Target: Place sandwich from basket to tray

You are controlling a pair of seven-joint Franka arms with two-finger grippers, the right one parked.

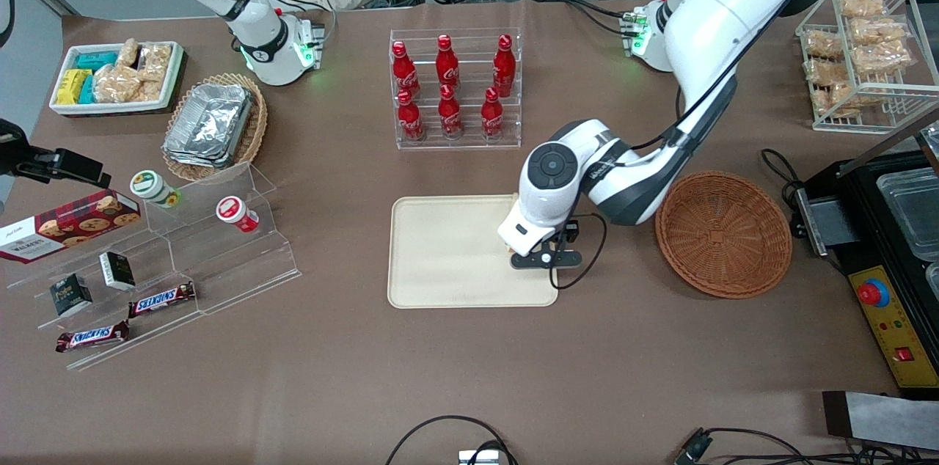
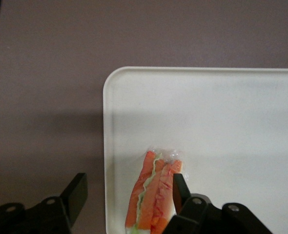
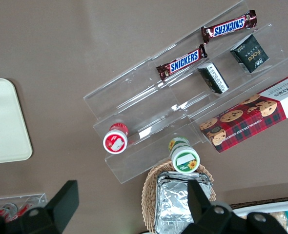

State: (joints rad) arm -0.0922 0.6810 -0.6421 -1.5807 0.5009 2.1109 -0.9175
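Observation:
The sandwich (image 2: 154,195), a wrapped wedge with orange and green filling showing at its edge, lies on the cream tray (image 2: 207,122) close to the tray's rim. My left gripper (image 2: 129,187) stands open around it: one finger (image 2: 179,190) is right beside the filling, the other finger (image 2: 75,195) is well apart, over the brown table. In the front view the gripper (image 1: 546,256) hangs over the edge of the tray (image 1: 455,252) that is nearest the round dark wicker basket (image 1: 722,234), which holds nothing; the arm's hand covers the sandwich there.
A clear rack of red cola bottles (image 1: 455,87) stands farther from the front camera than the tray. Toward the parked arm's end are an acrylic stepped shelf (image 1: 183,252) with snacks, an oval basket of foil containers (image 1: 213,127) and a white snack bin (image 1: 117,76). A black machine (image 1: 888,245) sits beside the round basket.

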